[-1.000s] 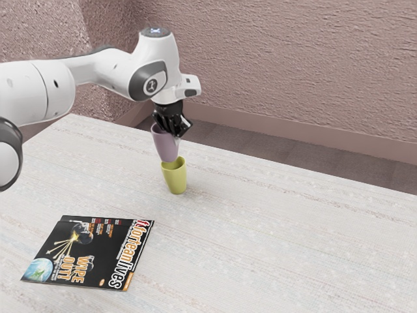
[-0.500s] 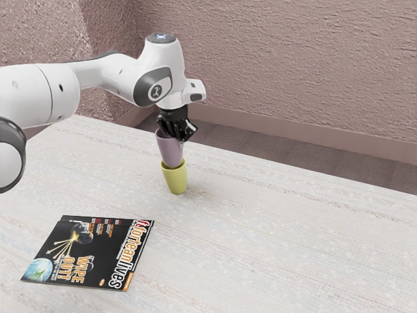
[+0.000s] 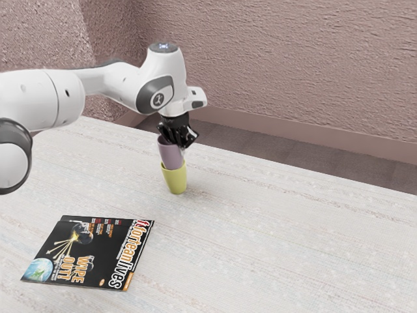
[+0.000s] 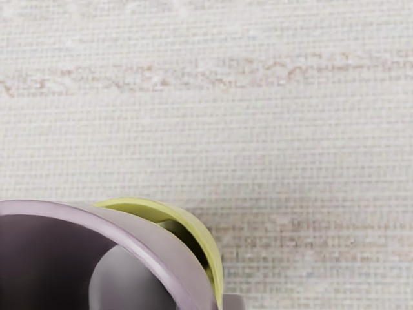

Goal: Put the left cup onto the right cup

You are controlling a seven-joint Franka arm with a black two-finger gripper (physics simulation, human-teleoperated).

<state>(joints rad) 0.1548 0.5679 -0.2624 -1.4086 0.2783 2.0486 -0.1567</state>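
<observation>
Grips the purple cup (image 3: 171,155) at its rim with the tool (image 3: 174,138), clenched on the wall. Holds it upright, base sunk into the yellow cup (image 3: 175,179) standing on the bench (image 3: 293,228). From the wrist, shows the yellow rim just outside the purple one. Has a magazine (image 3: 88,251) lying flat, well apart.

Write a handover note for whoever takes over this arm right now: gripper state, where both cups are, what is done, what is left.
The gripper has its jaws shut on the rim of the purple cup.
The purple cup sits partly inside the yellow-green cup, which stands upright on the table, beyond the magazine.
Done: pickup, carry, start of lowering into the other cup.
Left: finish lowering, open the jaws and lift clear, checking that the stack stands.
</observation>
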